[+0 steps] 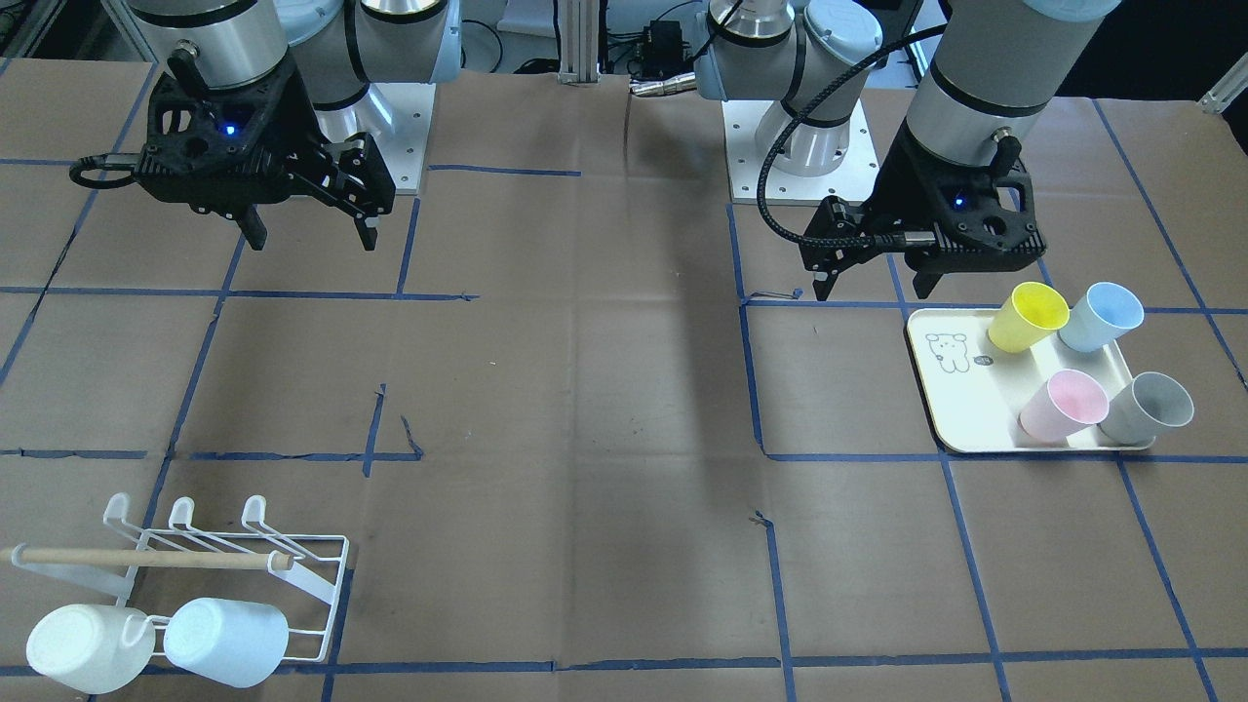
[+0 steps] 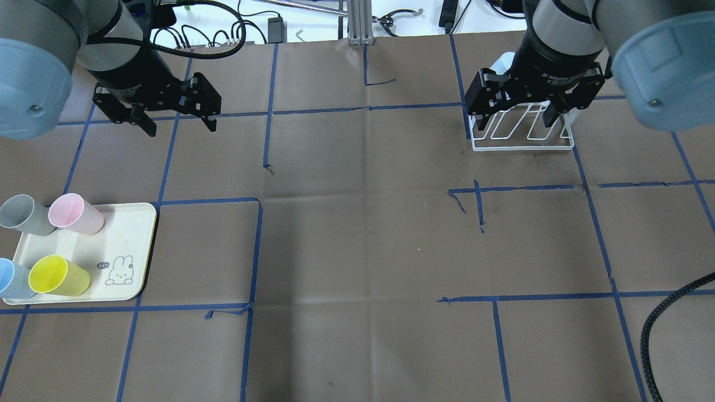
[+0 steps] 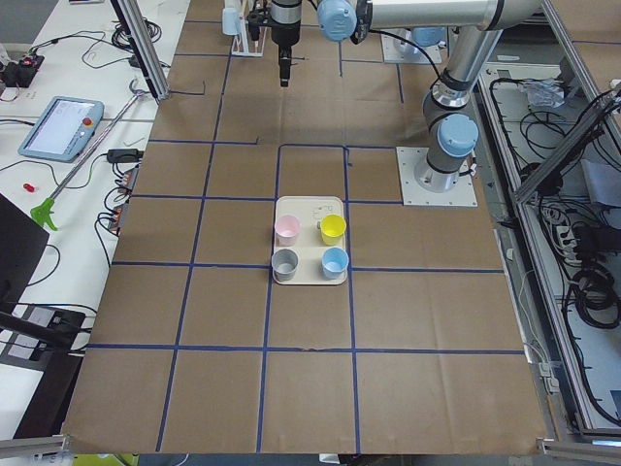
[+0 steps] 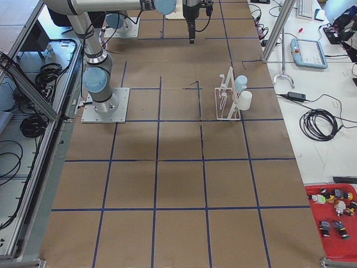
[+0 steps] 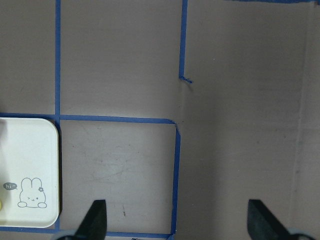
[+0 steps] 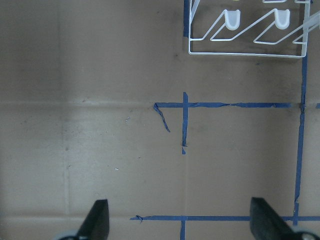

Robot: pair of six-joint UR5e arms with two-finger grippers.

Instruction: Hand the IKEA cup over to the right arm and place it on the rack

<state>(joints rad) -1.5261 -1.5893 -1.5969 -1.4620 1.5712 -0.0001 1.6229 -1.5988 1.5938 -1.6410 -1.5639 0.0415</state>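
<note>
Four cups stand on a cream tray (image 1: 960, 419): yellow (image 1: 1027, 317), blue (image 1: 1100, 316), pink (image 1: 1063, 404) and grey (image 1: 1147, 407). My left gripper (image 1: 873, 291), on the arm with the braided hose, hangs open and empty high above the table beside the tray, toward the table's middle; it also shows in the overhead view (image 2: 182, 129). My right gripper (image 1: 312, 242) is open and empty, high above the table. In the overhead view it (image 2: 515, 124) overlaps the white wire rack (image 2: 522, 146). The rack (image 1: 244, 556) carries a white cup (image 1: 88, 648) and a pale blue cup (image 1: 226, 641).
Brown paper with blue tape lines covers the table. The tray (image 2: 128, 234) lies at the robot's left; its corner shows in the left wrist view (image 5: 30, 165). The rack's edge shows in the right wrist view (image 6: 245, 50). A red bin (image 4: 334, 223) sits off the table.
</note>
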